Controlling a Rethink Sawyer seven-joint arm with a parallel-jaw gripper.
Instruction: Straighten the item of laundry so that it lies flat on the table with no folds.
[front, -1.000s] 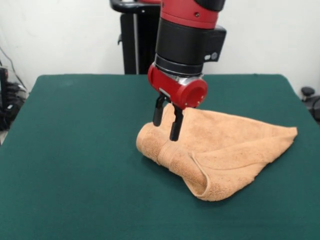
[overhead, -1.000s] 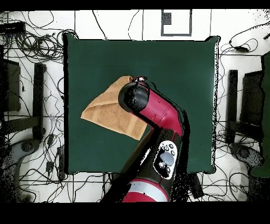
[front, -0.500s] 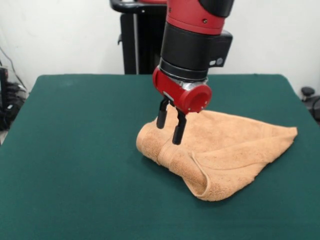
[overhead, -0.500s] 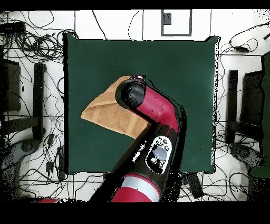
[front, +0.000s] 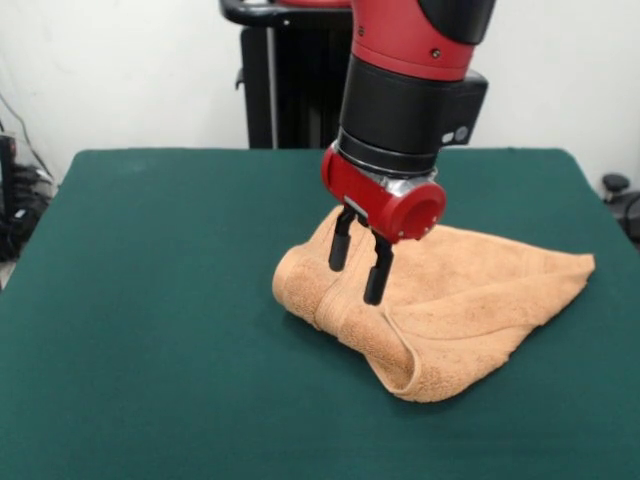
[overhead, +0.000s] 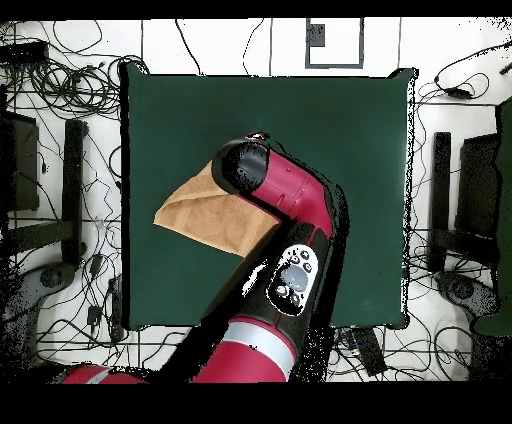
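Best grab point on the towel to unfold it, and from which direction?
Probably the loose top-layer edge of the towel, where it curls up near the front corner in the front view. The towel is folded over itself, with the rolled fold on its left end, so lifting that free edge should open it. Come straight down with the gripper, which hangs open above the fold, over the table.

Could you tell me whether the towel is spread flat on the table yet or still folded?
Folded: the towel is doubled over, with a rolled fold along its front edge under the open gripper.
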